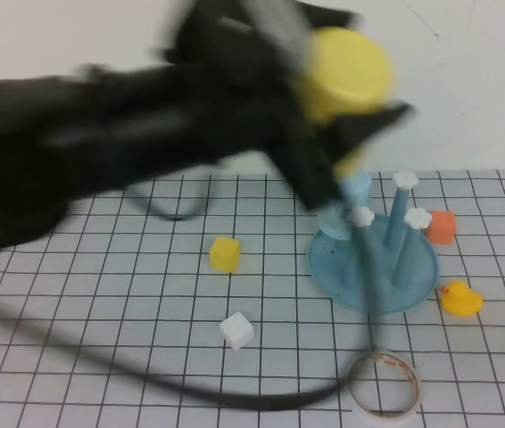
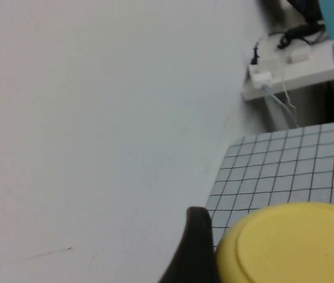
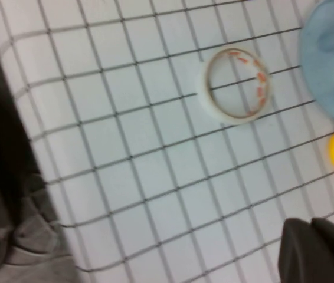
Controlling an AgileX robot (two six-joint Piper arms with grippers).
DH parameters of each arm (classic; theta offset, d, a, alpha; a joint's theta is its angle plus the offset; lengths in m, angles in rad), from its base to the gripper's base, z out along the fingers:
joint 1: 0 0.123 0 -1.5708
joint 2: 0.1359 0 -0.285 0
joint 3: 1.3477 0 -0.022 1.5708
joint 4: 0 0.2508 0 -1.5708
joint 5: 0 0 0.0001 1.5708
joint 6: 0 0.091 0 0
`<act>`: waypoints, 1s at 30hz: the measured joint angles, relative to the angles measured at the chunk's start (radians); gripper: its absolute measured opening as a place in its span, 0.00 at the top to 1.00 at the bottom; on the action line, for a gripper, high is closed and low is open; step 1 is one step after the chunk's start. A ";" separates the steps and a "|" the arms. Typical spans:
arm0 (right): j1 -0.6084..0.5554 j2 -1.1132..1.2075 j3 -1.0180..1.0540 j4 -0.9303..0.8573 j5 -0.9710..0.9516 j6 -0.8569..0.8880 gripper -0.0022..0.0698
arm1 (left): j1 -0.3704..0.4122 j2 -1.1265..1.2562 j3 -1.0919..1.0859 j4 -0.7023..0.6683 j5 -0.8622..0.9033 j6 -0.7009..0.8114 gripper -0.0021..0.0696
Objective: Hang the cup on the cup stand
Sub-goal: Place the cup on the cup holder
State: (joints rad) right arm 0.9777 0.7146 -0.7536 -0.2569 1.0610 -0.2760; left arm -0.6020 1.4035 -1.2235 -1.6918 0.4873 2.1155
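Note:
My left gripper (image 1: 337,120) is raised above the table at the back and is shut on the yellow cup (image 1: 346,71), base turned toward the camera. The cup hangs high above the cup stand (image 1: 413,285), a round blue-grey dish with upright pegs and white flower caps (image 1: 418,217). In the left wrist view the cup (image 2: 291,247) fills the lower corner beside one black finger (image 2: 193,247). My right gripper (image 3: 317,250) is shut and empty, well above the grid mat near the stand's base (image 3: 332,59); it is out of the high view.
A pale blue cup (image 1: 354,192) sits at the stand's rear peg. A yellow cube (image 1: 225,253), a white cube (image 1: 236,331), an orange cube (image 1: 440,226), a rubber duck (image 1: 460,299) and a tape ring (image 1: 383,385) lie on the mat. A black cable (image 1: 190,388) crosses the front.

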 joint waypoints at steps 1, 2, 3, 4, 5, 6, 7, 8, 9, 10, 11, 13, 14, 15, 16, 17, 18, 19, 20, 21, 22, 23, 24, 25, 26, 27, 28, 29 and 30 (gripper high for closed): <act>0.000 0.000 0.000 0.011 0.003 0.017 0.97 | -0.028 0.049 -0.032 0.000 -0.007 0.038 0.20; 0.000 0.000 0.000 0.018 0.005 0.028 0.97 | -0.046 0.089 -0.067 -0.002 -0.013 0.054 0.20; 0.000 0.000 0.000 0.027 0.010 0.037 0.97 | -0.066 0.142 -0.102 -0.002 -0.018 0.061 0.20; 0.000 0.000 0.000 0.034 0.020 0.042 0.97 | -0.081 0.193 -0.137 -0.002 -0.018 0.061 0.20; 0.000 0.000 0.000 0.039 0.035 0.049 0.97 | -0.089 0.232 -0.165 -0.002 -0.021 0.051 0.20; 0.000 0.000 0.000 0.045 0.051 0.054 0.97 | -0.094 0.281 -0.202 -0.002 -0.025 0.037 0.20; 0.000 0.000 0.000 0.052 0.060 0.059 0.97 | -0.094 0.327 -0.240 -0.002 -0.035 0.020 0.20; 0.000 0.000 0.000 0.054 0.069 0.064 0.97 | -0.096 0.362 -0.264 -0.002 -0.039 0.012 0.20; 0.000 0.000 0.000 0.054 0.075 0.069 0.97 | -0.096 0.411 -0.312 -0.004 -0.057 -0.003 0.20; 0.000 0.000 0.000 0.054 0.080 0.070 0.97 | -0.096 0.449 -0.352 -0.005 -0.073 -0.011 0.20; 0.000 0.000 0.000 0.054 0.080 0.073 0.97 | -0.096 0.479 -0.383 -0.007 -0.085 -0.019 0.20; 0.000 0.000 0.000 0.054 0.080 0.075 0.97 | -0.096 0.547 -0.457 -0.007 -0.109 -0.034 0.20; 0.000 0.000 0.000 0.054 0.080 0.075 0.97 | -0.096 0.573 -0.493 -0.007 -0.117 -0.039 0.20; 0.000 0.000 0.000 0.054 0.080 0.075 0.97 | -0.096 0.604 -0.527 -0.007 -0.127 -0.050 0.20; 0.000 0.000 0.000 0.054 0.080 0.077 0.97 | -0.096 0.635 -0.560 -0.007 -0.139 -0.062 0.20; 0.000 0.000 0.000 0.054 0.080 0.077 0.97 | -0.096 0.664 -0.585 -0.009 -0.150 -0.073 0.20; 0.000 0.000 0.000 0.054 0.080 0.077 0.97 | -0.096 0.692 -0.614 -0.011 -0.167 -0.083 0.20; 0.000 0.000 0.000 0.054 0.080 0.077 0.97 | -0.096 0.719 -0.640 -0.013 -0.188 -0.088 0.20; 0.000 0.000 0.000 0.054 0.080 0.077 0.97 | -0.096 0.739 -0.660 -0.013 -0.205 -0.093 0.20; 0.000 0.000 0.000 0.054 0.080 0.077 0.97 | -0.096 0.764 -0.683 -0.013 -0.227 -0.102 0.20; 0.000 0.000 0.000 0.054 0.080 0.077 0.97 | -0.096 0.787 -0.705 -0.013 -0.247 -0.112 0.20; 0.000 0.000 0.000 0.054 0.080 0.077 0.97 | -0.096 0.805 -0.726 -0.015 -0.259 -0.122 0.20; 0.000 0.000 0.000 0.054 0.080 0.079 0.97 | -0.096 0.827 -0.748 -0.015 -0.273 -0.139 0.20; 0.000 0.000 0.000 0.054 0.080 0.079 0.97 | -0.094 0.849 -0.769 -0.015 -0.278 -0.156 0.20; 0.000 0.000 0.000 0.054 0.080 0.080 0.97 | -0.094 0.866 -0.786 -0.015 -0.280 -0.173 0.20; 0.000 0.000 0.000 0.054 0.080 0.080 0.97 | -0.094 0.888 -0.808 -0.015 -0.280 -0.187 0.20; 0.000 0.000 0.000 0.054 0.080 0.080 0.97 | -0.093 0.909 -0.831 -0.017 -0.282 -0.189 0.20; 0.000 0.000 0.000 0.054 0.080 0.080 0.97 | -0.093 0.930 -0.848 -0.017 -0.282 -0.192 0.20; 0.000 0.000 0.000 0.054 0.080 0.083 0.97 | -0.093 0.951 -0.869 -0.017 -0.282 -0.193 0.20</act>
State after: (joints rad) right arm 0.9777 0.7146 -0.7536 -0.2025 1.1410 -0.1931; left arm -0.6948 2.3548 -2.0922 -1.7091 0.2054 1.9225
